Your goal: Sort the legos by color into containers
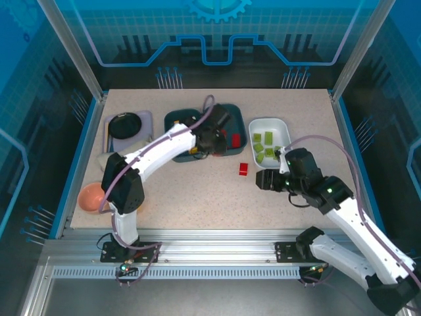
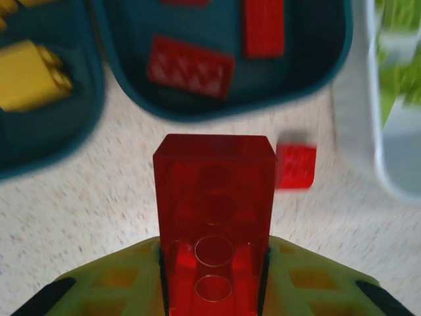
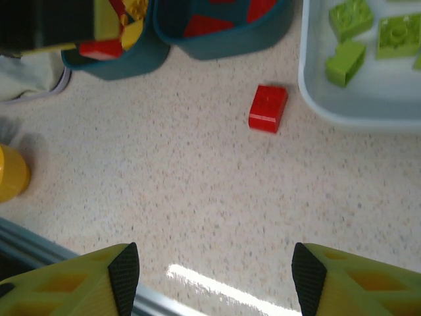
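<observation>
My left gripper [image 2: 214, 263] is shut on a red lego [image 2: 214, 191] and holds it above the table, just short of a dark teal container [image 2: 316, 59] with red legos [image 2: 191, 66] inside. From above, the left gripper [image 1: 209, 141] sits between the two teal containers [image 1: 235, 118] [image 1: 176, 122]. The left teal container [image 2: 39, 131] holds a yellow lego [image 2: 26, 76]. Another red lego [image 1: 243, 168] [image 3: 268, 108] lies loose on the table. Green legos [image 3: 345, 62] lie in the white container [image 1: 268, 122]. My right gripper [image 3: 216, 270] [image 1: 265, 179] hangs open and empty, nearer me than the loose red lego.
A black plate [image 1: 125, 124] on a grey tray stands at the back left. A pink bowl [image 1: 92, 196] sits by the left arm's base and a yellow bowl [image 3: 10, 172] near it. The table's metal front edge [image 3: 39, 247] runs nearer me than the right gripper.
</observation>
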Motion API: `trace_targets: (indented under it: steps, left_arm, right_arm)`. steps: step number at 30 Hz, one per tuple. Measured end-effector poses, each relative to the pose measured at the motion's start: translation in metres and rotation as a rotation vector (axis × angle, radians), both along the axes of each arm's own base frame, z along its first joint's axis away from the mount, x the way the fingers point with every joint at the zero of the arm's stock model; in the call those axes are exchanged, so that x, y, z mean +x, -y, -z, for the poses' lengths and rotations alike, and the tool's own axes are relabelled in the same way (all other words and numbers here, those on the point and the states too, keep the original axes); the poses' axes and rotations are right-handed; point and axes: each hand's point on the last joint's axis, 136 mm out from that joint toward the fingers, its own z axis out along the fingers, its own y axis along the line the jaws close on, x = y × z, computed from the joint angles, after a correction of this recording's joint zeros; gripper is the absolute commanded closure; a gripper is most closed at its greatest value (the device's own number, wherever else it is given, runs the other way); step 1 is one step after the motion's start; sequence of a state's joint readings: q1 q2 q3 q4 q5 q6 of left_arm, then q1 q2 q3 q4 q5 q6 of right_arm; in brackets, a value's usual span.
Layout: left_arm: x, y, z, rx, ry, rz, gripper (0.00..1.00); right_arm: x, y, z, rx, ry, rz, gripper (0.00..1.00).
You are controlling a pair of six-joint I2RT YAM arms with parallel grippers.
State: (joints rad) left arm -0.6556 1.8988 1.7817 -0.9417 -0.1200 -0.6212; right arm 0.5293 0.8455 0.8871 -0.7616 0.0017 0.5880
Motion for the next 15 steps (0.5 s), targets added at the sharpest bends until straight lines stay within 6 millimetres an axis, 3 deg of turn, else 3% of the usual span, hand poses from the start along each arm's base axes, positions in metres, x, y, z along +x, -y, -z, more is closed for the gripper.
trace_targets:
  steps: [3,6,11,15]
  left_arm:
    - [0.036,-0.011,-0.017,-0.041,0.034,-0.067,0.72]
    - [0.07,-0.014,-0.02,-0.061,0.065,-0.109,0.72]
    - [0.118,-0.004,0.002,-0.07,0.077,-0.137,0.72]
    - [0.147,0.001,0.027,-0.072,0.08,-0.154,0.71]
  right_arm:
    - [0.023,-0.009,-0.005,-0.009,0.013,0.013,0.34]
    - [0.046,-0.018,-0.007,-0.014,0.008,0.026,0.34]
    - [0.08,-0.031,0.001,-0.013,-0.042,0.061,0.34]
    - [0.094,-0.04,0.007,0.004,-0.077,0.072,0.34]
